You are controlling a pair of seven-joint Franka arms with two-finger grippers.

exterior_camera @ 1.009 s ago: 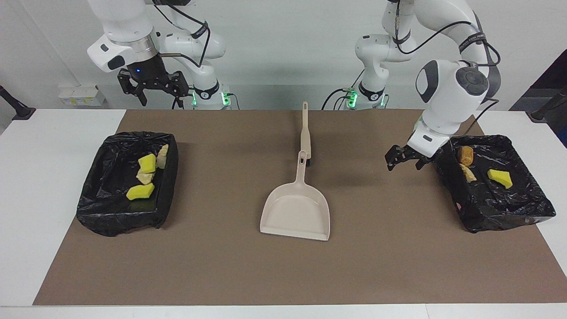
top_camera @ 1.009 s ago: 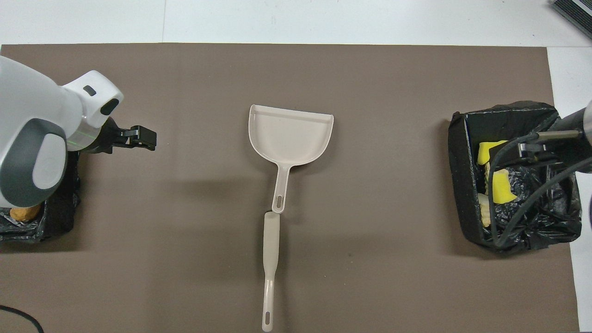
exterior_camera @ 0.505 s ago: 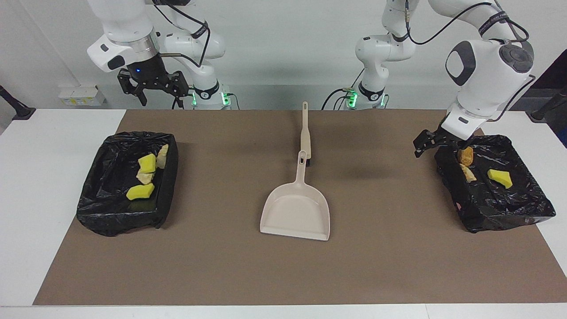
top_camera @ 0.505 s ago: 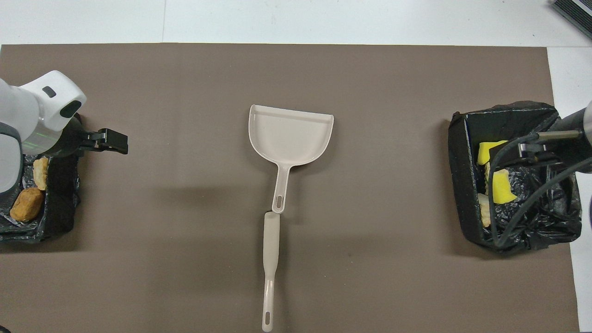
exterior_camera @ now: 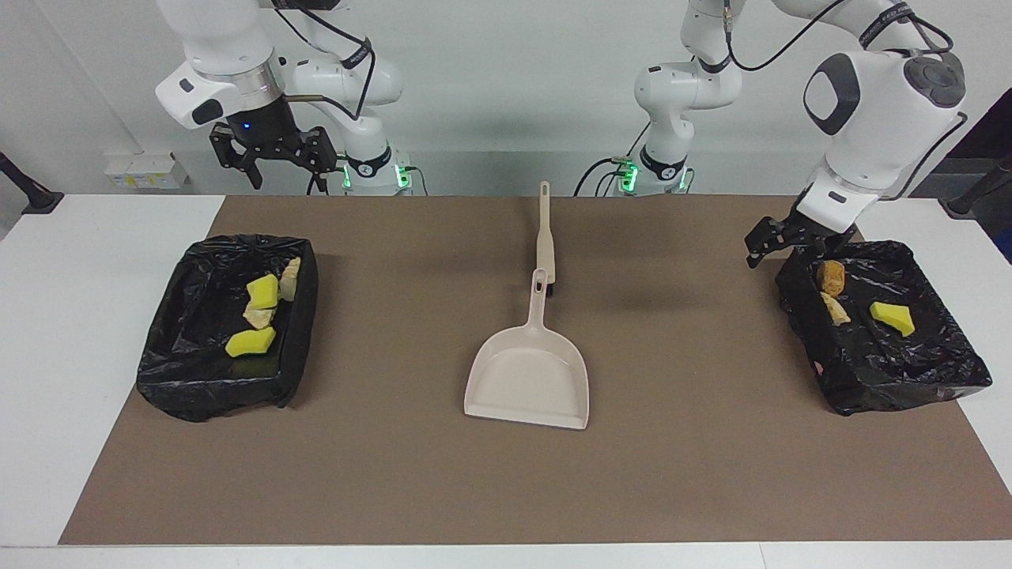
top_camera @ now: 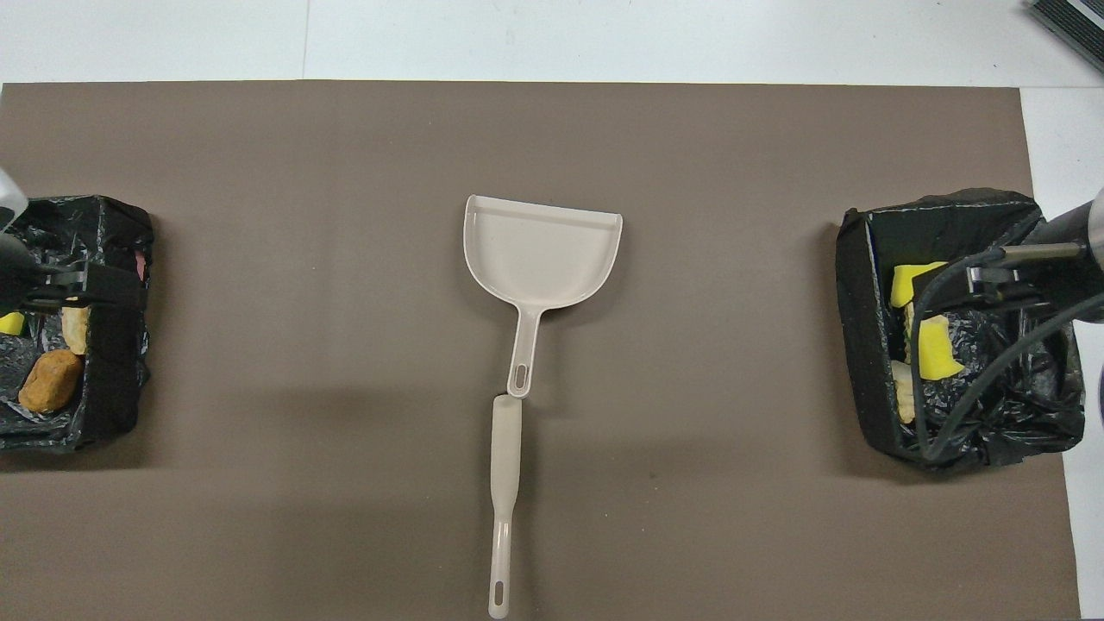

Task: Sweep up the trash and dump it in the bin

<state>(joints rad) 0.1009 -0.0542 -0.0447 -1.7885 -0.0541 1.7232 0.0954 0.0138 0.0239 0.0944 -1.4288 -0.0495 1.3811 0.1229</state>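
We are looking at two black-lined bins sitting on the brown mat [exterior_camera: 672,474], one at each end of the table [exterior_camera: 79,332]. The bin at the right arm's end [exterior_camera: 178,391] is holding four scraps of trash [exterior_camera: 251,341]: two yellow sponge bits and two pale tan chunks. The bin at the left arm's end [exterior_camera: 862,395] is holding three: an orange-brown lump [exterior_camera: 830,274], a tan chunk [exterior_camera: 833,307] and a yellow sponge bit [exterior_camera: 893,318].

In the middle the beige dustpan [exterior_camera: 527,379] is lying empty, with the brush [exterior_camera: 545,245] end to end with its handle, toward the robots' edge.

The facing view is cropping both arms at its top; the overhead view is cropping them at its sides.

The left gripper [exterior_camera: 779,241] is hanging with empty, wide-spread jaws over its bin's inner side. The right gripper [exterior_camera: 273,158] is hovering high over its bin, jaws apart, holding nothing
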